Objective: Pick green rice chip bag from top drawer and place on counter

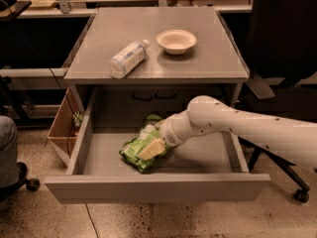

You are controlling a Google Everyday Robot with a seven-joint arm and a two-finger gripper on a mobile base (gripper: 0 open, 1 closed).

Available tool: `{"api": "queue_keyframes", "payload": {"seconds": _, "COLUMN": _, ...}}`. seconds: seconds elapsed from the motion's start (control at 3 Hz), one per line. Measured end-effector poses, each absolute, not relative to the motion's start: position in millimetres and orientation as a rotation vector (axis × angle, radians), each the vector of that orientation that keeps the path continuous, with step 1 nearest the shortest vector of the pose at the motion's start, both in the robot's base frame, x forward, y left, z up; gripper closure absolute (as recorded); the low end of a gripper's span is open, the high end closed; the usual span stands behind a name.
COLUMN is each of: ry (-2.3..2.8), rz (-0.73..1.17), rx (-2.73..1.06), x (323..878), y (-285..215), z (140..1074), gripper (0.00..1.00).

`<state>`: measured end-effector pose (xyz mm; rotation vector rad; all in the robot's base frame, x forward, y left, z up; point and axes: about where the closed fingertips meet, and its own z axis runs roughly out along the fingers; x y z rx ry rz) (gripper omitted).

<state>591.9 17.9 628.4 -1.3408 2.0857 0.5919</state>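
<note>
The green rice chip bag [134,151] lies flat in the middle of the open top drawer [153,187], light green with white patches. My gripper [153,148] reaches down into the drawer from the right on a white arm [237,125] and sits right on the bag's right half, touching it. The grey counter [213,63] is above, behind the drawer.
A clear plastic bottle [126,58] lies on its side on the counter's left part. A white bowl [176,40] stands at its middle right. A wooden box [62,128] is left of the cabinet, a black chair [282,38] to the right.
</note>
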Motion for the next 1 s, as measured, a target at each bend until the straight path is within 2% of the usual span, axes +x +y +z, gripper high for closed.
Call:
{"api": "queue_keyframes", "payload": {"seconds": 0.33, "ry": 2.087, "rz": 0.590, "rx": -1.318, "x": 590, "y": 15, "z": 627, "gripper": 0.65}}
{"api": "queue_keyframes", "payload": {"seconds": 0.67, "ry": 2.085, "rz": 0.578, "rx": -1.305, "x": 587, "y": 11, "z": 637, "gripper": 0.96}}
{"api": "queue_keyframes", "payload": {"seconds": 1.0, "ry": 2.073, "rz": 0.518, "rx": -1.284, "x": 577, "y": -3, "z": 660, "gripper": 1.00}}
